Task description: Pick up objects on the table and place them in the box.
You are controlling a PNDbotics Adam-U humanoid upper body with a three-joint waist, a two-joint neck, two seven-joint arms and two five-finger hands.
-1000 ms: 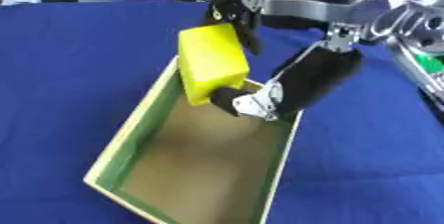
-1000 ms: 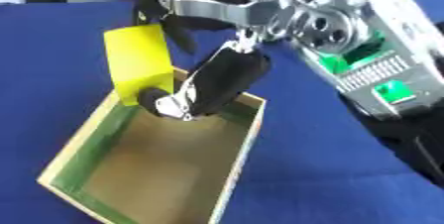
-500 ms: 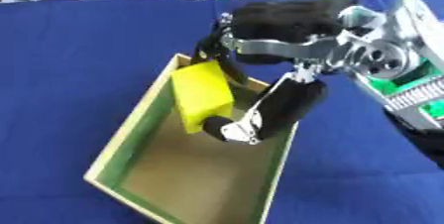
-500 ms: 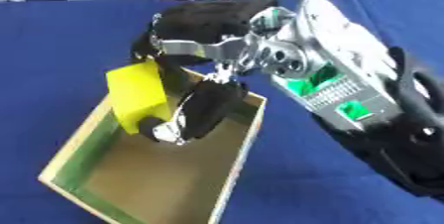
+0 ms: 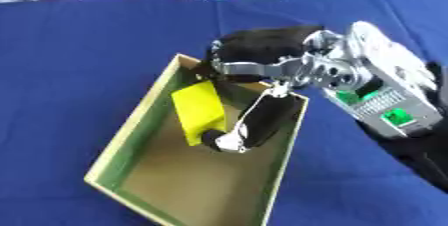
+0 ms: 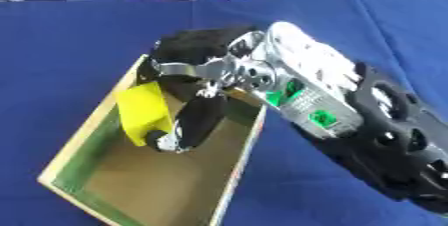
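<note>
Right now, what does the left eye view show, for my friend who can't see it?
The robot's right hand holds a yellow block above an open box. The box sits on a blue tablecloth.

Block [image 5: 199,111] over box [image 5: 131,135], far end

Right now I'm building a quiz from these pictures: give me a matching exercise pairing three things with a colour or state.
Things:
1. yellow block
2. box
3. table cloth

Descriptions:
A. blue, spread under everything
B. open-topped, green inner walls, brown floor
C. held above the box by the right hand, its fingers curled round it

Pairs: 1-C, 2-B, 3-A
</note>
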